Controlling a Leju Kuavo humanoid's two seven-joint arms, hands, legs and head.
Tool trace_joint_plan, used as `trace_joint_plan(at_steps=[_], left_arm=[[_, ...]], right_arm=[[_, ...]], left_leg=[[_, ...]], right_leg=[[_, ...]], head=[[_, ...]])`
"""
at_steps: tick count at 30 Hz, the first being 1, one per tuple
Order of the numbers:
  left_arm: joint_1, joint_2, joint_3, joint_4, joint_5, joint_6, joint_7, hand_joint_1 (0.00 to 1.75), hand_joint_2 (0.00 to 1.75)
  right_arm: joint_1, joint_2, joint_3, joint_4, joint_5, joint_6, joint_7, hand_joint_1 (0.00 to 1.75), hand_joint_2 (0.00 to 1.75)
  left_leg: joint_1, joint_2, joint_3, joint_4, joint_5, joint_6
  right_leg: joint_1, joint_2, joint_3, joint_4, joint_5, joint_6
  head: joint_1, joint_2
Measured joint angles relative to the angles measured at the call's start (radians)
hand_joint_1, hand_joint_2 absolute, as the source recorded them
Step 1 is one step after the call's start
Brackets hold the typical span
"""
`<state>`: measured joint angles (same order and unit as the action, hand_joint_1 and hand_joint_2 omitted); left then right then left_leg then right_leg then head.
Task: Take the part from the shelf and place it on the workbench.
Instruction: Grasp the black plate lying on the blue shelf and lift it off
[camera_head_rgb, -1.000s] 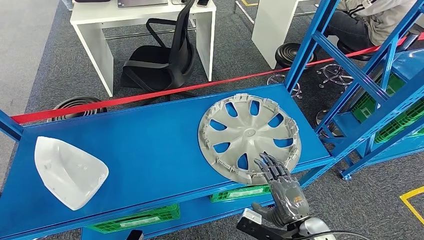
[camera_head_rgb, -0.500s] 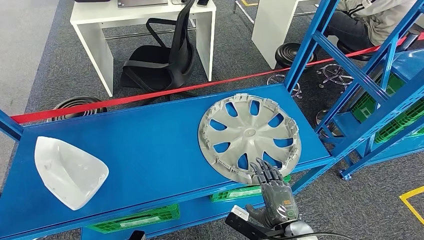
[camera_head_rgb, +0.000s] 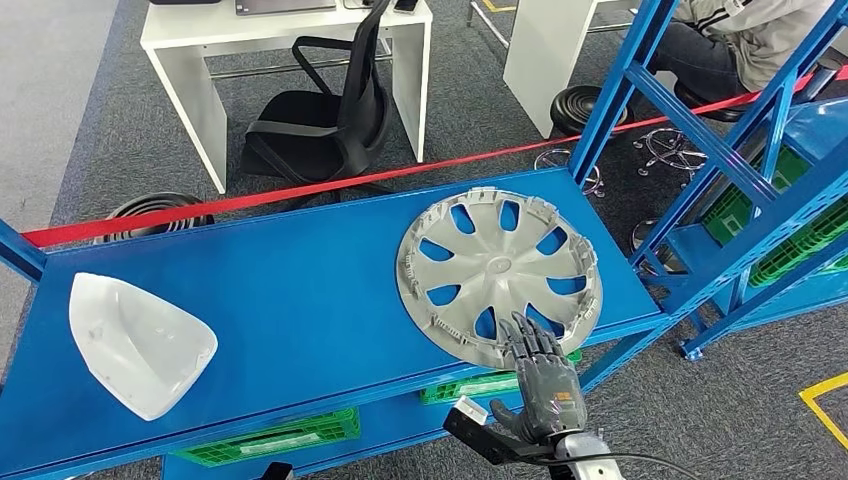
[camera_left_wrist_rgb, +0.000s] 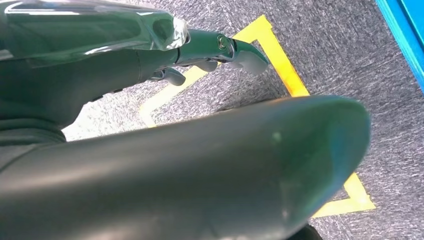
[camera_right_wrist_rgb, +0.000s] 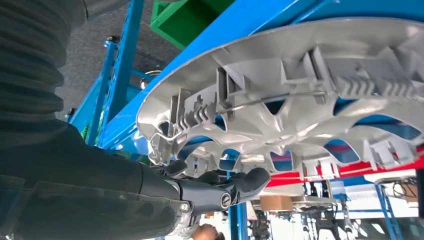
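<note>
Your right robot hand (camera_head_rgb: 540, 375) reaches over the near rim of the grey wheel cover (camera_head_rgb: 498, 275), fingers spread and gripping nothing. The cover lies flat on the blue shelf (camera_head_rgb: 300, 290), at its right end. You cannot judge the left robot hand (camera_left_wrist_rgb: 210, 50).

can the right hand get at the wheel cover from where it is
Probably yes: the right hand is already at the near rim of the wheel cover, which overhangs the shelf edge, fingers spread, with nothing between them.

My head camera looks steeply down on the blue shelf (camera_head_rgb: 300, 300). The right wrist camera sits close against the same hubcap (camera_right_wrist_rgb: 310, 95); the left wrist seemingly faces carpet (camera_left_wrist_rgb: 320, 45).
</note>
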<state>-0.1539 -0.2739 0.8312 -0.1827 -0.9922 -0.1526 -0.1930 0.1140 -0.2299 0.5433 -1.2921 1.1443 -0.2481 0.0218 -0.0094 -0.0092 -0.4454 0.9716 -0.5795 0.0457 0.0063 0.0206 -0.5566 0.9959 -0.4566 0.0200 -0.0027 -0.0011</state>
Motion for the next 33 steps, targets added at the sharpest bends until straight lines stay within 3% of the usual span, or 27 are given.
trace_joint_plan(at_steps=[21,33], left_arm=[[0.002,-0.002,0.0,0.002,-0.006,-0.007,0.003,0.0,0.0],[0.012,-0.01,0.0,0.002,-0.013,-0.012,0.014,0.0,0.0]], right_arm=[[-0.003,0.044,-0.017,0.101,0.126,-0.04,0.029,0.0,1.75],[-0.066,0.121,-0.019,0.336,0.24,-0.264,0.054,0.0,1.75]], left_leg=[[0.0,0.0,-0.001,0.0,0.0,0.0],[0.0,0.0,0.0,0.0,0.0,0.0]], right_leg=[[0.0,0.0,0.0,0.0,0.0,0.0],[0.0,0.0,0.0,0.0,0.0,0.0]], head=[[0.0,0.0],[0.0,0.0]])
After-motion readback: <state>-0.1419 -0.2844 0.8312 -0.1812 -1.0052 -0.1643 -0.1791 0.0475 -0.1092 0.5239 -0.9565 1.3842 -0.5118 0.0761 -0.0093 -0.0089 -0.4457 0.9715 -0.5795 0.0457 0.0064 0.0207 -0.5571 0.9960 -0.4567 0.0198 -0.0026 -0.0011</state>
